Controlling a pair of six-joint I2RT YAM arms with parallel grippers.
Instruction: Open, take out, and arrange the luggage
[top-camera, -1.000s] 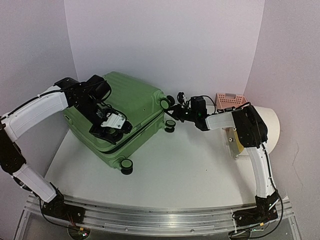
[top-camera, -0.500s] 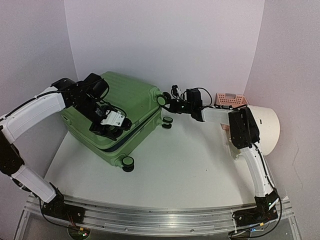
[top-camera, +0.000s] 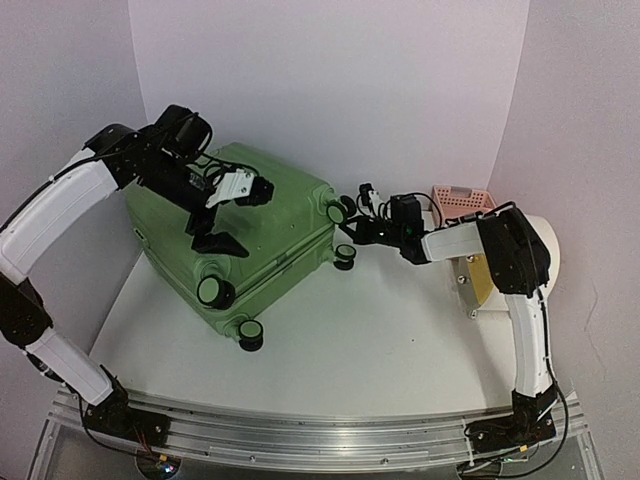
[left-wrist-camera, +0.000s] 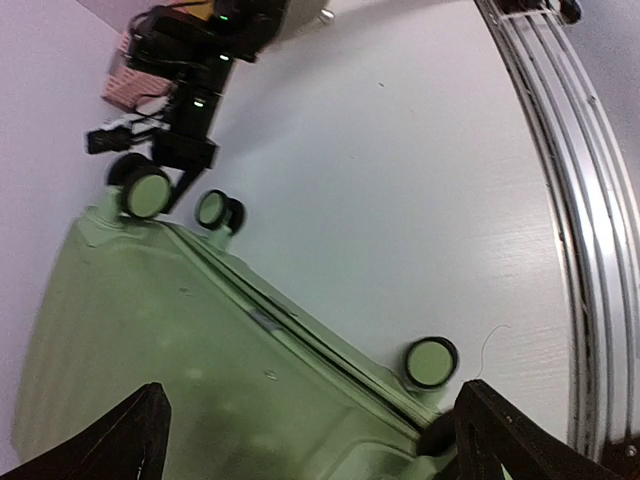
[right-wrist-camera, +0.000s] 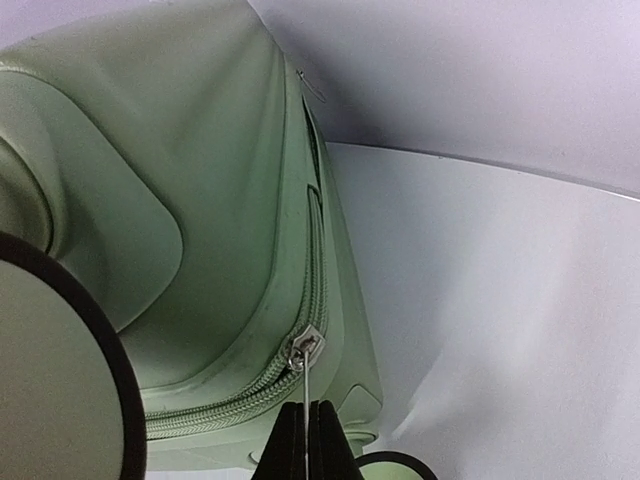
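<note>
The luggage (top-camera: 275, 215), a light-green hard-shell case, lies on its side at the back left of the table, closed as far as the seam shows, wheels toward the right and front. My left gripper (top-camera: 232, 216) hovers just above its top shell, open, nothing between the fingers; in the left wrist view the luggage (left-wrist-camera: 180, 350) fills the space under the wide-apart fingers (left-wrist-camera: 500, 440). My right gripper (top-camera: 350, 226) sits at the wheel end. In the right wrist view it (right-wrist-camera: 307, 440) is shut on the thin metal zipper pull (right-wrist-camera: 306, 385), which hangs from the slider (right-wrist-camera: 305, 350) on the luggage (right-wrist-camera: 200, 200).
A pink slotted basket (top-camera: 462, 200) and a cream drum (top-camera: 530, 255) stand at the back right, behind the right arm. Walls close in at the back and both sides. The metal rail (top-camera: 320, 430) runs along the near edge. Luggage wheels (top-camera: 213, 290) (top-camera: 250, 335) stick out toward the front.
My left gripper has opened, let go of the luggage's front corner and lifted up over the top shell. The right gripper, still pinching the pull, swung left, then back right; the luggage shifted with it.
</note>
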